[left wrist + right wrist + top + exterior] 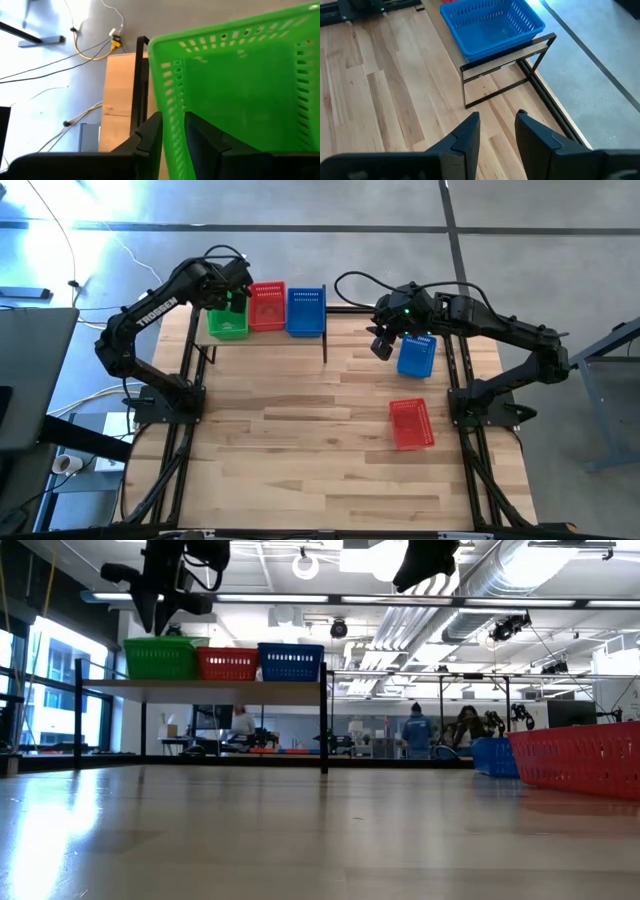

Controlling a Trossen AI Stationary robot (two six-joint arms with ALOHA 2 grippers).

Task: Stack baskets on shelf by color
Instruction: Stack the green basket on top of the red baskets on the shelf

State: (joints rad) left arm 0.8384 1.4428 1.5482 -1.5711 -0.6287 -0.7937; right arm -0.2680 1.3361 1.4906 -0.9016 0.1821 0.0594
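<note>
Left fingers (172, 142) straddle green basket (240, 95) wall on shelf (330, 315), gap narrow, grip unclear. Right fingers (496, 131) apart, empty, above desk (300, 410); blue basket (490, 25) on shelf ahead of them.

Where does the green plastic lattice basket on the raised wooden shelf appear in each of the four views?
High view: green plastic lattice basket at the shelf's left end, under the left gripper.
Low view: upper left, on the raised wooden shelf.
Left wrist view: it fills the right side, one wall between the fingers.
Right wrist view: not in it.
Shared landmark: the blue plastic lattice basket on the shelf.
</note>
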